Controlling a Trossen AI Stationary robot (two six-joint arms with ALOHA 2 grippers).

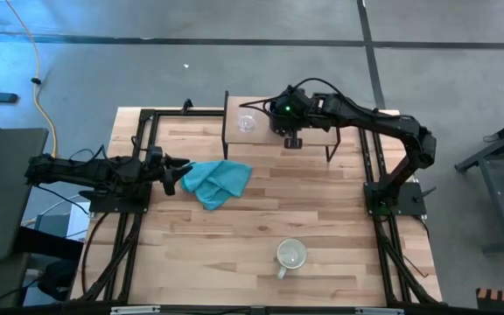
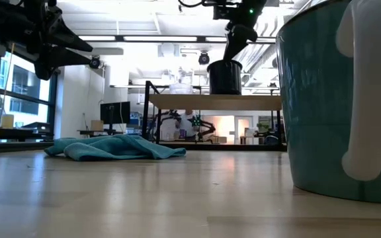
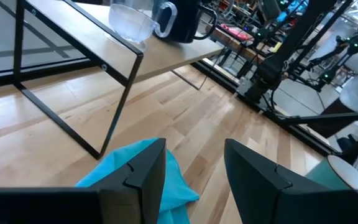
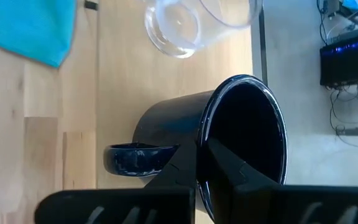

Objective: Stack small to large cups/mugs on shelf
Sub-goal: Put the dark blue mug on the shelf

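The right gripper (image 4: 199, 163) is clamped on the rim of the black mug (image 4: 229, 140), 1 finger inside the opening and 1 outside the wall, next to the handle. In the high view that gripper (image 1: 292, 131) sits over the shelf (image 1: 313, 133), and the low view shows the black mug (image 2: 224, 77) upright with its base at the shelf board (image 2: 213, 102); whether it touches the board cannot be told. The clear glass cup (image 1: 247, 123) stands on the same board, just beside the mug toward the left arm's side.

The left gripper (image 3: 192, 163) hovers with its fingers parted over the edge of a teal cloth (image 1: 217, 181) lying crumpled on the wooden table (image 1: 322, 227). The pale handled mug (image 1: 290, 255) stands upright on the table at its near edge, well apart from the shelf.
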